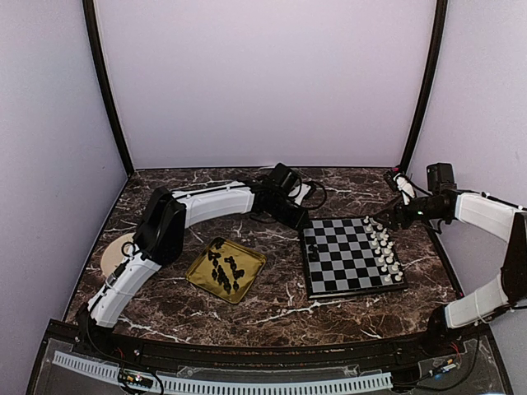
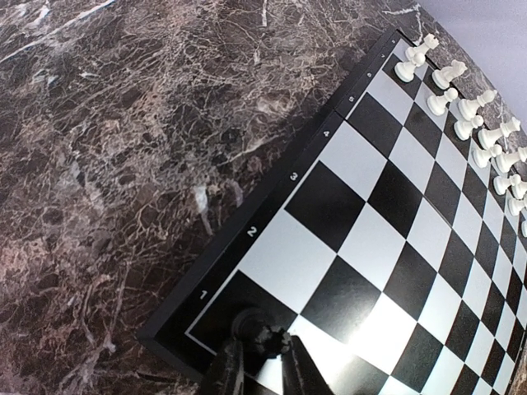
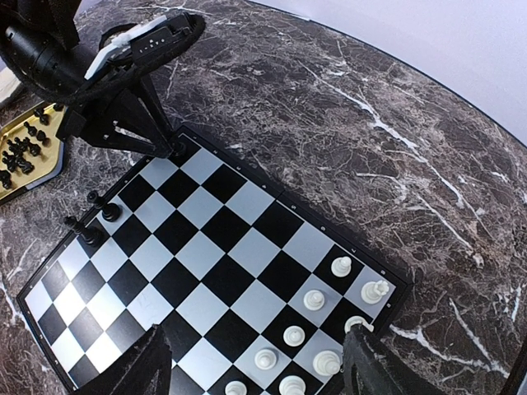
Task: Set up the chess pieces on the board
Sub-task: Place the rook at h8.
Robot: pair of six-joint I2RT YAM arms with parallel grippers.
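The board [image 1: 342, 271] lies right of centre; it also shows in the left wrist view [image 2: 387, 164] and the right wrist view [image 3: 206, 239]. White pieces [image 1: 384, 249] stand in two rows on its right side, also seen from both wrists [image 2: 469, 107] [image 3: 314, 300]. Two black pieces [image 3: 97, 220] stand at its left edge. My left gripper [image 2: 262, 362] is at the board's far left corner, shut on a black piece [image 2: 262, 333] over the corner square by rank 1. My right gripper [image 3: 255, 370] hangs open and empty above the white rows, near the far right corner [image 1: 395, 216].
A gold tray [image 1: 251, 262] left of the board holds several loose black pieces [image 1: 224, 270]. A round plate [image 1: 112, 251] lies at the far left, partly under my left arm. Dark marble table with walls on three sides.
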